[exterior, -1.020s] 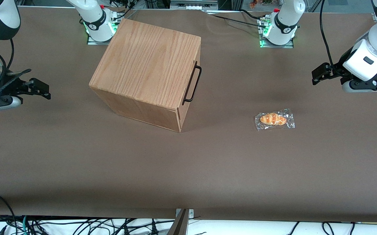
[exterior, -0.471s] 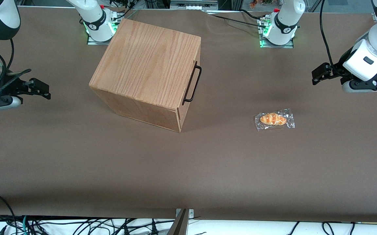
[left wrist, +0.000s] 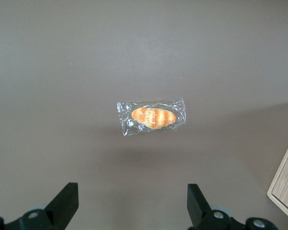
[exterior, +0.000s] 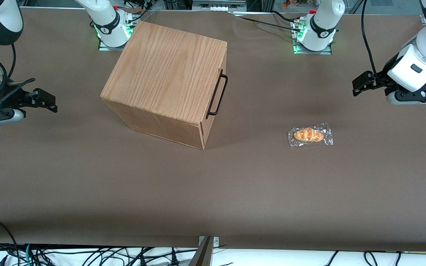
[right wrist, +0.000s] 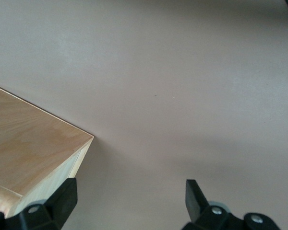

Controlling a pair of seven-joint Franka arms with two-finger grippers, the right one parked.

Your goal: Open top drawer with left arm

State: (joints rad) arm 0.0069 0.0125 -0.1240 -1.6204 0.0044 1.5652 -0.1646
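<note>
Against the frames half a second and a full second back, almost nothing differs: the oak box [exterior: 168, 79], the wrapped pastry [exterior: 310, 135] and the left arm [exterior: 421, 55] all sit where they were, and any drift of the arm is too slight to be sure of.

Working across the front view, the oak box stands toward the parked arm's end of the table [exterior: 213, 192], turned at an angle so its drawer face looks toward the working arm. The top drawer [exterior: 223, 79] is shut, its front flush with the box, and its thin black bar handle [exterior: 217, 95] runs along that face. Nothing touches the handle.

Well apart from the box, toward the working arm's end, the pastry in its clear wrapper lies flat on the table, nearer the front camera than the gripper.

The left arm's gripper [exterior: 357, 85] hangs above the table at the working arm's end, pointing almost straight down, well apart from the handle. In the left wrist view its two dark fingers [left wrist: 66, 203] stand spread wide with nothing between them, the pastry [left wrist: 152, 117] below on bare table and a corner of the box [left wrist: 287, 184] just showing.

The table is covered in a plain brown sheet. Cables trail along its near edge, and two arm bases with green lights stand at its farthest edge.
</note>
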